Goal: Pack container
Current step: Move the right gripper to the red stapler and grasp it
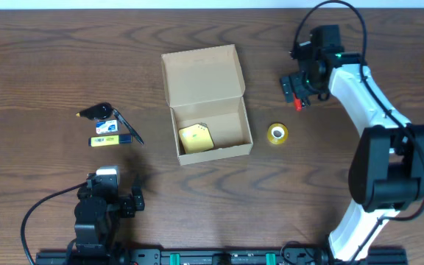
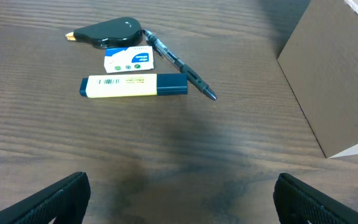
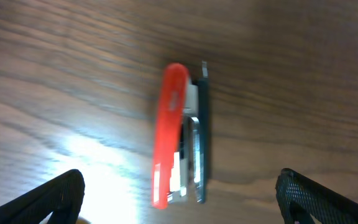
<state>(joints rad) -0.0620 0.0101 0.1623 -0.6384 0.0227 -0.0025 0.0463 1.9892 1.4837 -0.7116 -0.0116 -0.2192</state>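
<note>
The container (image 1: pixel 205 103) is a brown cardboard box in the middle of the table. Its lid flap stands open at the back and a yellow item (image 1: pixel 196 138) lies inside; its side wall (image 2: pixel 337 74) shows in the left wrist view. My right gripper (image 1: pixel 297 91) hovers open over a red and grey stapler (image 3: pixel 180 134) lying on the wood, whose near end lies between the spread fingers (image 3: pixel 55 199). My left gripper (image 1: pixel 109 184) sits open near the front left edge, with nothing between its fingers (image 2: pixel 61 199).
Left of the box lie a black tape dispenser (image 2: pixel 110 32), a white and blue eraser (image 2: pixel 128 60), a yellow highlighter (image 2: pixel 132 85) and a dark pen (image 2: pixel 179 64). A yellow tape roll (image 1: pixel 277 133) lies right of the box.
</note>
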